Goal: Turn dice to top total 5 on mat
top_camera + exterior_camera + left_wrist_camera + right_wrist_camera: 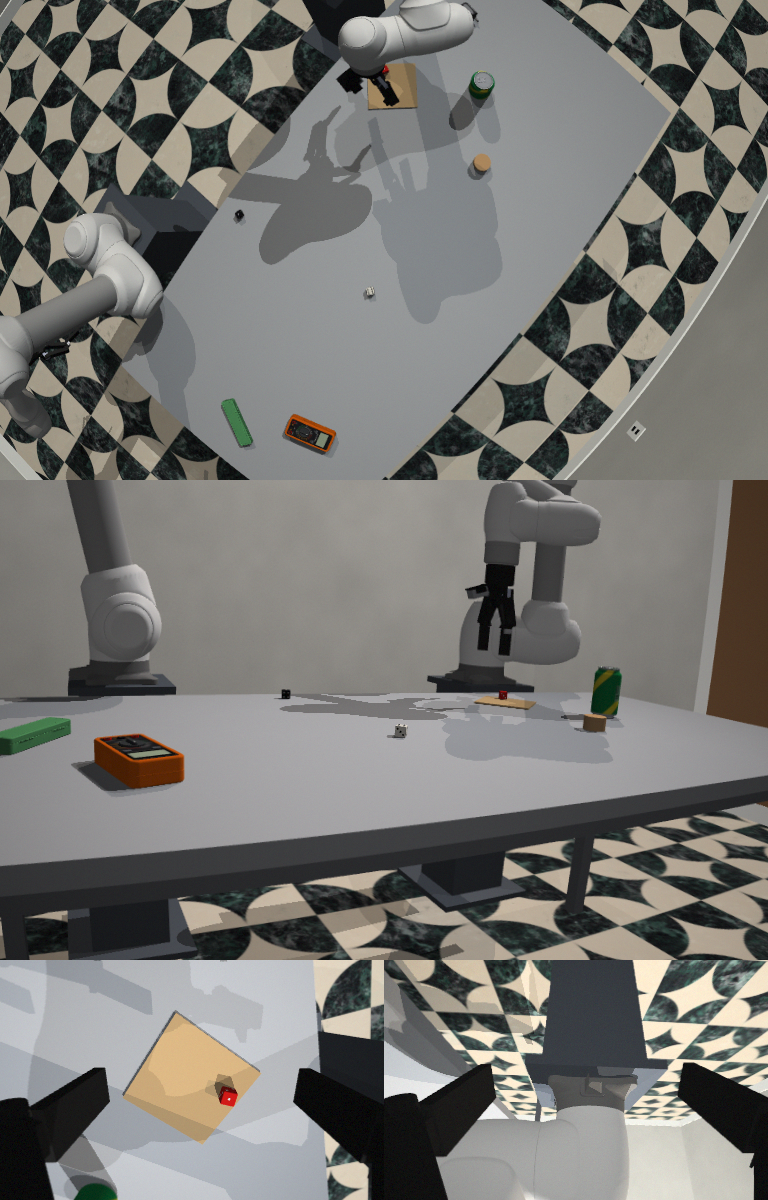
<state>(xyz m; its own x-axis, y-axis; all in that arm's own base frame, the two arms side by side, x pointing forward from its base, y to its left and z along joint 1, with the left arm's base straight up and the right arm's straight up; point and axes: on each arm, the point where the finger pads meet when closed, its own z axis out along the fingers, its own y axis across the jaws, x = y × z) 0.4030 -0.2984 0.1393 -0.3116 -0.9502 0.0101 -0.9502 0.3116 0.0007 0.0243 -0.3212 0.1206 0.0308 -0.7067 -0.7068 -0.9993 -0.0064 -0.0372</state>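
The red die (385, 69) (502, 695) (229, 1098) rests on the wooden mat (408, 97) (519, 704) (172, 1042), close to one edge, with a single pip on the face seen from above. The white die (369, 292) (400, 730) stands on the table off the mat, mid-table. The black die (239, 215) (286, 693) is off the mat, near the table edge on the robots' side. Their top numbers are too small to tell surely. My left gripper (493, 650) (202, 1085) is open and empty, above the mat. My right gripper (56, 348) (587, 1080) is open and empty, beyond the table edge.
A green can (481, 83) (606, 691) stands near the mat, with a wooden cylinder (481, 163) (594, 723) beside it. An orange multimeter (309, 433) (138, 760) and a green block (236, 422) (35, 735) lie at the table's far end from the mat.
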